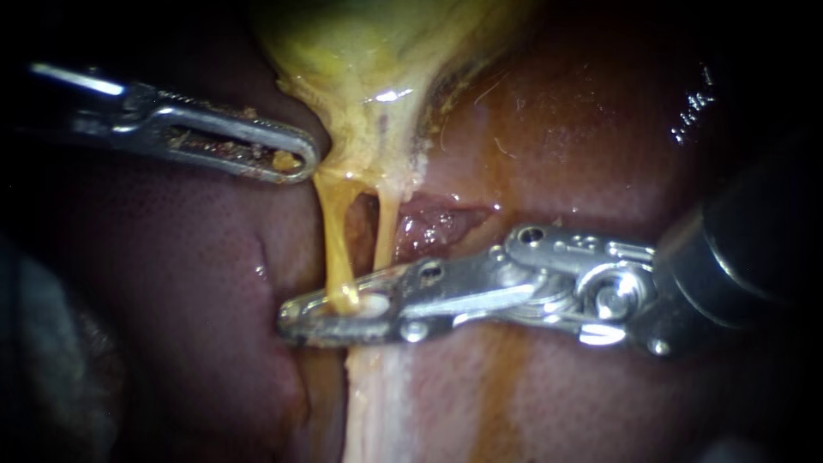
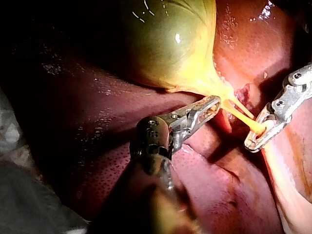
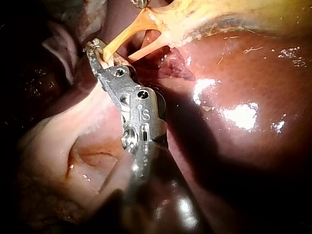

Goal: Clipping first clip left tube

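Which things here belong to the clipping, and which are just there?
In the job: left tube; right instrument, tip at that tube; left instrument, by the gallbladder.
Just there: right tube; liver.

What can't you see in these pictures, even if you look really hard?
- Any clip on the left tube: in the endoscope view the right instrument covers that spot.
- Whether the left instrument really grips the gallbladder: in the endoscope view its tip blends into the yellow tissue.
- The gallbladder's upper part: cut off by the endoscope view's top edge.
- The right tube's lower end: hidden behind the right instrument.
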Motion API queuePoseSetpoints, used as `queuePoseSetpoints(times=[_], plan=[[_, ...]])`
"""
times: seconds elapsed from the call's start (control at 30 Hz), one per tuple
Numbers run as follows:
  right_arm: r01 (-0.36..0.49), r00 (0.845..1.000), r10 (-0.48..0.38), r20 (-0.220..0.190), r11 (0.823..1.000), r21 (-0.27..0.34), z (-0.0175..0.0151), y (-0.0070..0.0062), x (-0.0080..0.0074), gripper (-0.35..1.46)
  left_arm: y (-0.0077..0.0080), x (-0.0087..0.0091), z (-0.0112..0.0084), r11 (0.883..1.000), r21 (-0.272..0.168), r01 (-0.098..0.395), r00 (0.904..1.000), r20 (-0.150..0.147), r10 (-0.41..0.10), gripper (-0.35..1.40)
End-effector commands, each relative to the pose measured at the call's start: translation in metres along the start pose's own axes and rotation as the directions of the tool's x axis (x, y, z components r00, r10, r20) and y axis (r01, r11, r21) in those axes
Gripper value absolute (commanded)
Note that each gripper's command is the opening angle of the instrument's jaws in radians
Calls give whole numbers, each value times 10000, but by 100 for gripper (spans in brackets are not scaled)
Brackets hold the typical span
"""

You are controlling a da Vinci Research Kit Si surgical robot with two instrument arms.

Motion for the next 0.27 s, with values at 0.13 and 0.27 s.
queuePoseSetpoints(times=[0.13,0.27], plan=[[15,10000,-15,18,10000,16,1,1,-3,-35,-1,0,0,10000,2,-4,10000,-2,4,-35],[26,10000,-26,23,10000,11,1,2,-5,-35,-2,0,1,10000,0,-5,10000,0,5,-35]])
